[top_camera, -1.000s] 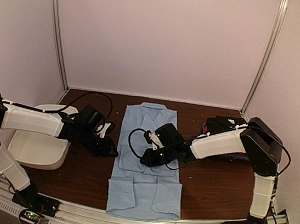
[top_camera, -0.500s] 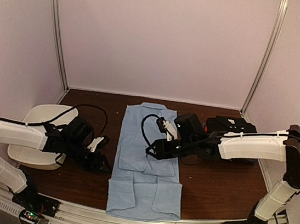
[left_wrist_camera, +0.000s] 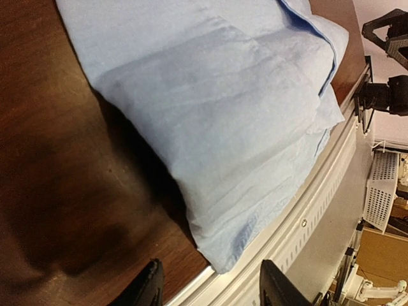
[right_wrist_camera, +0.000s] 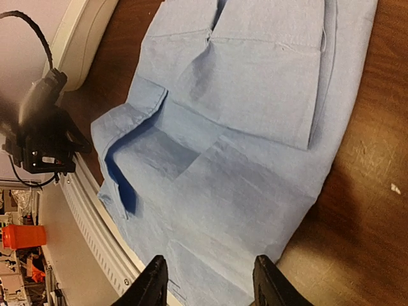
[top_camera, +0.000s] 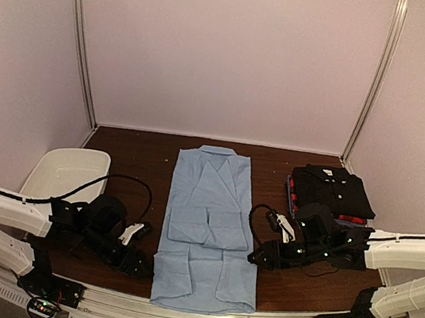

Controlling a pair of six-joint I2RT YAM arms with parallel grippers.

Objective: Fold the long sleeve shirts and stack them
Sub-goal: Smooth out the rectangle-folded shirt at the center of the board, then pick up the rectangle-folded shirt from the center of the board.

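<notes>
**Blue shirt stretched lengthwise, mid-table**

The shirt (top_camera: 209,213) lies flat, collar pointing away, hem at the near edge. The left gripper (top_camera: 140,265) and right gripper (top_camera: 256,257) flank its lower half, jaws apart and empty. The folded stack (top_camera: 332,189) sits far right.

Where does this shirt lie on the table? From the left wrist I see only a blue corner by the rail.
Observer: The top view shows the blue shirt lengthwise mid-table, collar at the far end, sleeves folded over its front.
Operator: Are any shirts folded already?
Observer: Yes, there is a stack at the far right, black on top, with red and blue check showing beneath.
Operator: Is the right gripper holding anything?
Observer: No. The right gripper sits low at the shirt's right edge, and its own wrist view shows the jaws apart with nothing between them.
</notes>
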